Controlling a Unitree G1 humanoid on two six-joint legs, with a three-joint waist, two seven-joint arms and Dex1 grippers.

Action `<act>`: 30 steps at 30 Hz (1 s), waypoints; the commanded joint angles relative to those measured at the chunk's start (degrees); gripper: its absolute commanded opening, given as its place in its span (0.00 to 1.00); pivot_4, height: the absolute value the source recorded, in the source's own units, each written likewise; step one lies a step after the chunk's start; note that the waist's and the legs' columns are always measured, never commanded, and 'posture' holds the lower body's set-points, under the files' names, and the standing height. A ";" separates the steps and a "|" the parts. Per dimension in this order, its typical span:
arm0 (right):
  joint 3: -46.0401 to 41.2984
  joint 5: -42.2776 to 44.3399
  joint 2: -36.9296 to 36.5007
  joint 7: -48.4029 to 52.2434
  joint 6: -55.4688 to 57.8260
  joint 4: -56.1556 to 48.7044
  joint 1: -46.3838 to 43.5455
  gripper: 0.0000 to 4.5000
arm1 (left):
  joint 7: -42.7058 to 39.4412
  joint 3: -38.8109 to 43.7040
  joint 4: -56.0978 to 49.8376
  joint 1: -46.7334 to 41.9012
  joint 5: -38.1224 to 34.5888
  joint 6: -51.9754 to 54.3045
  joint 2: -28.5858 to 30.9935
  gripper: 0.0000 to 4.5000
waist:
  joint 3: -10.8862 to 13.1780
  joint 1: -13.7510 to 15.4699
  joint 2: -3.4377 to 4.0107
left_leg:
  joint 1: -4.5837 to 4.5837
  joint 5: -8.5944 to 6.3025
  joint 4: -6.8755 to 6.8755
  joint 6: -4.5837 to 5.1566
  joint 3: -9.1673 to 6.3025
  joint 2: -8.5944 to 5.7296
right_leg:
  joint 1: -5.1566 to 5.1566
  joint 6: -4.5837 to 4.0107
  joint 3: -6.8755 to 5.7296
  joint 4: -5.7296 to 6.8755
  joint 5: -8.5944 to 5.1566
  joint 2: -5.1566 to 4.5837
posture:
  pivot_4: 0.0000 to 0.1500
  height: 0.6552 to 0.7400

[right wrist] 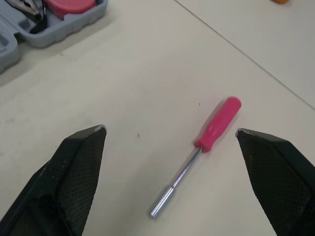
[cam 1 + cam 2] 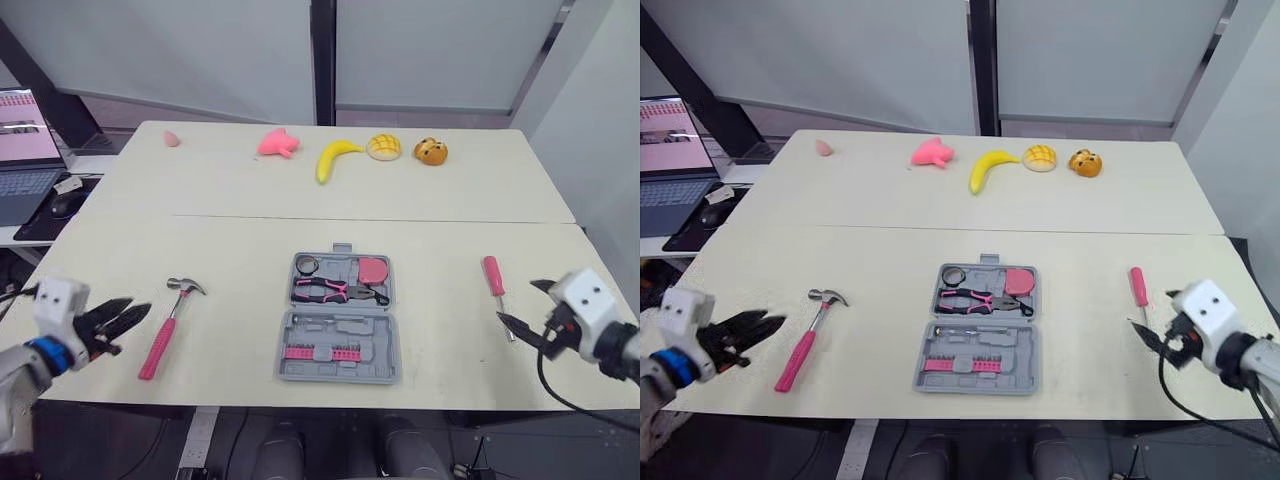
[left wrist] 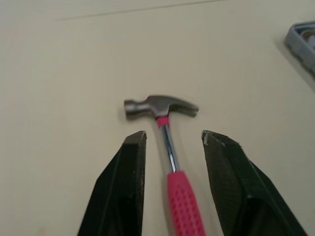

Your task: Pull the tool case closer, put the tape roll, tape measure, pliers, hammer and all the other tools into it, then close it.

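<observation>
The grey tool case (image 2: 340, 316) lies open in the middle of the near table. A tape roll (image 2: 306, 265), pink pliers (image 2: 335, 291) and a pink tape measure (image 2: 373, 270) sit in its far half, and a row of bits fills its near half. A pink-handled hammer (image 2: 166, 326) lies to the left of the case. My left gripper (image 2: 126, 320) is open just left of the handle; in the left wrist view its fingers (image 3: 125, 187) flank the hammer (image 3: 170, 152). A pink screwdriver (image 2: 496, 280) lies to the right of the case. My right gripper (image 2: 522, 310) is open beside the screwdriver's (image 1: 199, 152) tip.
A banana (image 2: 333, 157), a pink toy (image 2: 278, 143), two bread rolls (image 2: 384, 147) and a small pink item (image 2: 172, 138) lie on the far table. A laptop (image 2: 28, 150) and mouse stand on a desk at left. The table's front edge is close to both grippers.
</observation>
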 commanded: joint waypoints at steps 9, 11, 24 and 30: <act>-6.03 1.55 4.34 1.39 -9.24 7.20 8.88 1.00 | 1.10 4.65 2.18 7.54 -3.68 -0.59 -0.85 1.00 | -0.09 -0.12 -0.13 | 0.73 -0.02 -0.09 -0.02 0.23 0.04 | 0.62 0.09 0.18 -0.06 -0.28 0.00 | 1.00 0.83; -5.93 1.56 4.19 1.57 -9.81 8.32 8.57 1.00 | 1.92 4.71 1.78 7.68 -4.09 -0.60 -1.43 1.00 | -0.09 -0.16 -0.14 | 0.90 -0.04 -0.15 -0.04 0.24 0.07 | 0.76 -0.05 0.18 -0.07 -0.39 0.02 | 1.00 0.83; -2.60 2.08 2.53 1.40 -5.50 4.10 3.65 1.00 | 3.58 4.86 0.04 9.26 -5.29 -1.72 -2.76 1.00 | -0.10 -0.10 -0.15 | 0.94 -0.05 -0.18 -0.05 0.24 0.08 | 0.80 0.03 0.20 -0.07 -0.39 0.02 | 1.00 0.83; 5.90 5.86 -2.79 5.73 0.59 -4.02 -7.32 1.00 | 4.61 4.88 -1.56 10.89 -5.60 -2.26 -3.77 1.00 | -0.10 -0.79 -0.15 | 0.99 -0.05 -0.17 -0.06 0.26 0.11 | 0.80 0.02 0.22 -0.07 -0.39 0.04 | 1.00 0.83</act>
